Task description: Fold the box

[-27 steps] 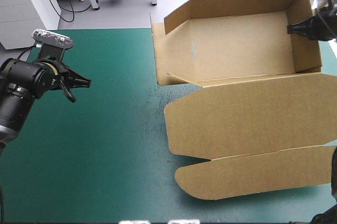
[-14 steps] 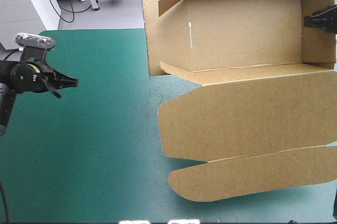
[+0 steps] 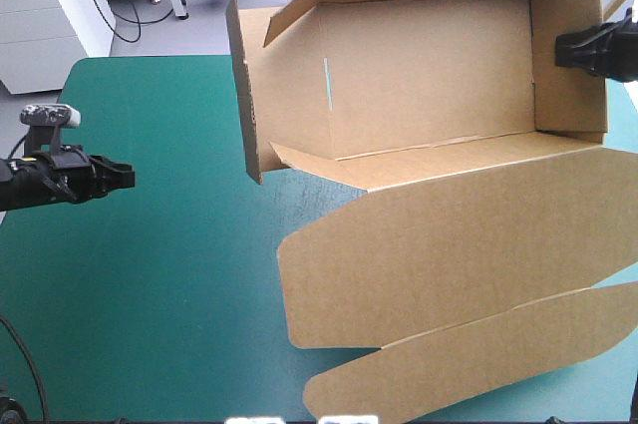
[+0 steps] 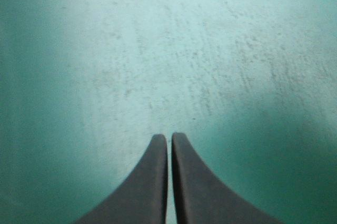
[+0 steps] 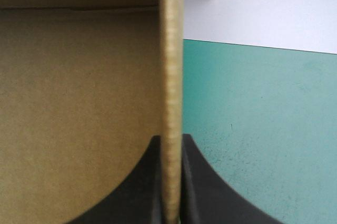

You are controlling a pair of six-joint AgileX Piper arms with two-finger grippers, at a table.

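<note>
Brown board forms the box (image 3: 429,85), found at the far right of the teal-green surface (image 3: 150,284) and partly beyond its far edge. Walls are raised; the lid (image 3: 449,244) is spread flat toward the near edge. The end wall (image 5: 171,76) is clamped by the right jaws. The left jaws are pressed together, empty, over bare cover near the left edge.

Teal-green covered surface (image 3: 169,274) bare and passable across its left half; brown cardboard box (image 3: 429,75) with raised walls and flat lid panels (image 3: 449,244) blocks the right half.
</note>
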